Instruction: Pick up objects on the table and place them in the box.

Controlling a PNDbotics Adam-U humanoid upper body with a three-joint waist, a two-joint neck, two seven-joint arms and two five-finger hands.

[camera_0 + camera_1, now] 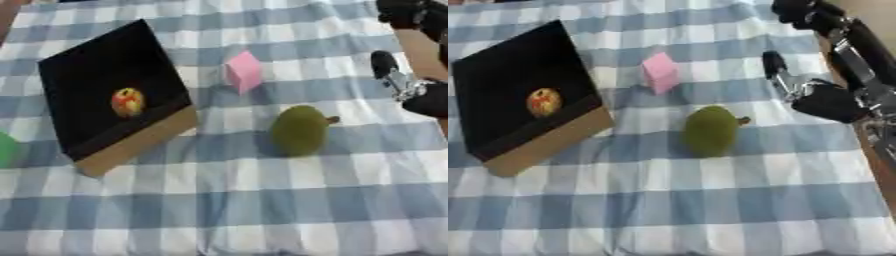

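Observation:
A black-lined cardboard box (140,142) sits tilted at the left, with a red-and-yellow fruit (128,102) lying inside it. A pink cube (244,71) rests on the checked cloth to the right of the box. Nearer the front lies a green pear-like fruit (710,130), its short stem pointing right. My right hand (826,102) hovers at the right, up and to the right of the green fruit and apart from it. It is open and holds nothing, with one finger (774,65) pointing away. My left hand is out of view.
The blue-and-white checked cloth (262,200) covers the table. A green object (5,149) is cut off by the left edge beside the box. My right arm (859,45) runs up along the right side, beside a bare strip of table edge (420,50).

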